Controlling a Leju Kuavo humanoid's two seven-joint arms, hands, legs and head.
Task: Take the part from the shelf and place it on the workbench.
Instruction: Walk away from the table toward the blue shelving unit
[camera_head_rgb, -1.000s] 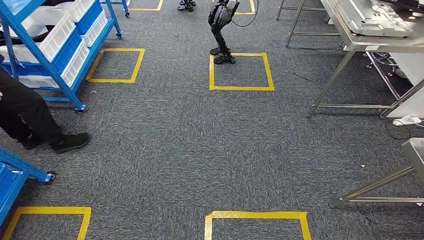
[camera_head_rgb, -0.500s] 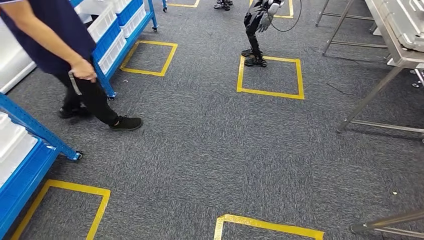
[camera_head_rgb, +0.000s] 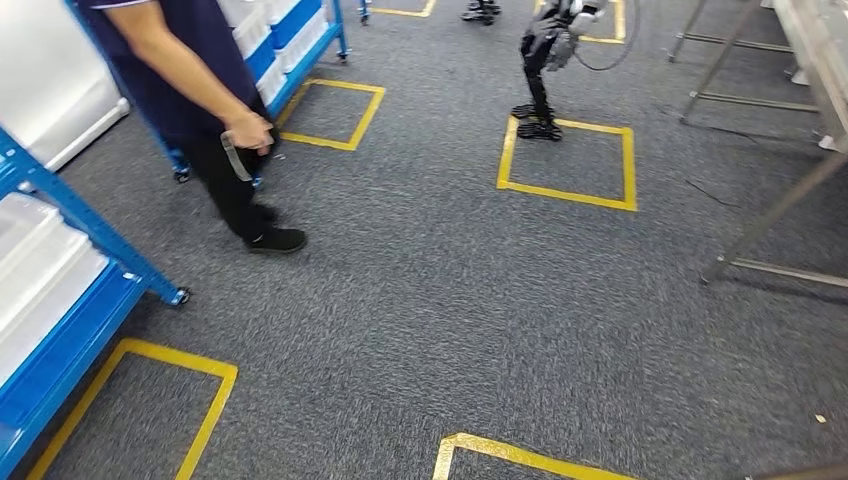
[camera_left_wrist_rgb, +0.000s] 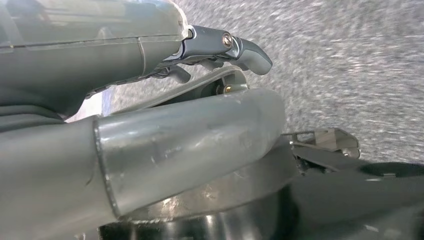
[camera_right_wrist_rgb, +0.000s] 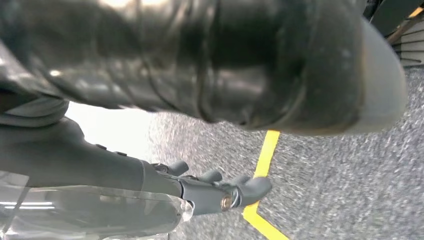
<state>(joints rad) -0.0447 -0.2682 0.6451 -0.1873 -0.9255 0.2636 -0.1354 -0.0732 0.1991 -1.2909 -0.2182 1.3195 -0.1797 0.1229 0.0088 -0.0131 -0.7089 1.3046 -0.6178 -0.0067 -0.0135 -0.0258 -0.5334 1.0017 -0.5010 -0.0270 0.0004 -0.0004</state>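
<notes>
- While the left hand (camera_left_wrist_rgb: 150, 115) hangs over blurred grey carpet (camera_left_wrist_rgb: 350, 70) in its wrist view, its thick thumb and a dark fingertip (camera_left_wrist_rgb: 250, 52) reach out straight with nothing between them; the fingers look spread and empty.
- Seen from its own wrist, the right hand (camera_right_wrist_rgb: 200, 192) has dark fingers (camera_right_wrist_rgb: 250, 187) stretched out and apart above the carpet and a strip of yellow tape (camera_right_wrist_rgb: 262, 160), holding nothing.
- Nearest in the head view, a yellow taped square (camera_head_rgb: 150, 410) lies just beside a blue shelf (camera_head_rgb: 70, 280) at the left edge, which carries white bins (camera_head_rgb: 40, 260).
- Farther on, a person (camera_head_rgb: 190, 90) in dark clothes stands on the carpet, holding a small grey object (camera_head_rgb: 232, 158) in one hand; I cannot tell whether it is the part.
- Behind the person stands a second blue shelf (camera_head_rgb: 300, 40) with white bins.
- Farthest, another robot's dark legs (camera_head_rgb: 540, 80) stand at the edge of a yellow square (camera_head_rgb: 570, 160), and metal table legs (camera_head_rgb: 770, 220) rise at the right.
</notes>
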